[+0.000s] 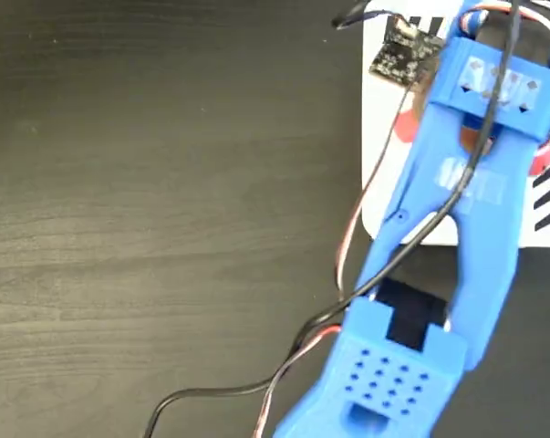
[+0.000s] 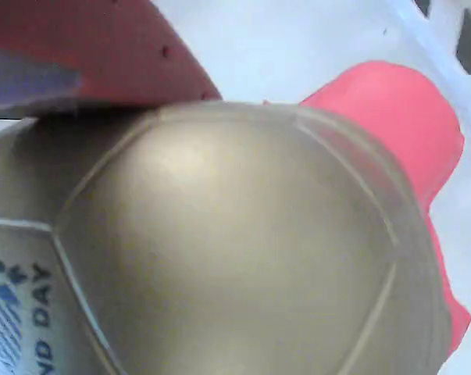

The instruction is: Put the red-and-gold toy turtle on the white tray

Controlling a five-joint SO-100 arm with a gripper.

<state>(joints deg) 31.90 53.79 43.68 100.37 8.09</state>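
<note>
Blue arm (image 1: 457, 237) is reaching up across the dark wood table (image 1: 147, 228) in the fixed view, its far end sitting over the white tray (image 1: 381, 137) at the upper right; black stripes showing on the tray's right edge and at its top. The gripper (image 1: 480, 137) is hidden under the arm's own body there, so cannot tell from that view how wide the jaws are standing. Bits of coral red are peeking out on both sides of the arm head over the tray surface — that is the red-and-gold toy turtle (image 2: 243, 250). In the wrist view the turtle is filling nearly the whole frame directly below the camera, gold shell up, one red part sticking out toward upper right, printed label at lower left edge. A red finger (image 2: 102, 55) is lying across the top left, touching the shell's edge; second finger not visible, so grip state unclear. White tray surface is showing behind the turtle.
</note>
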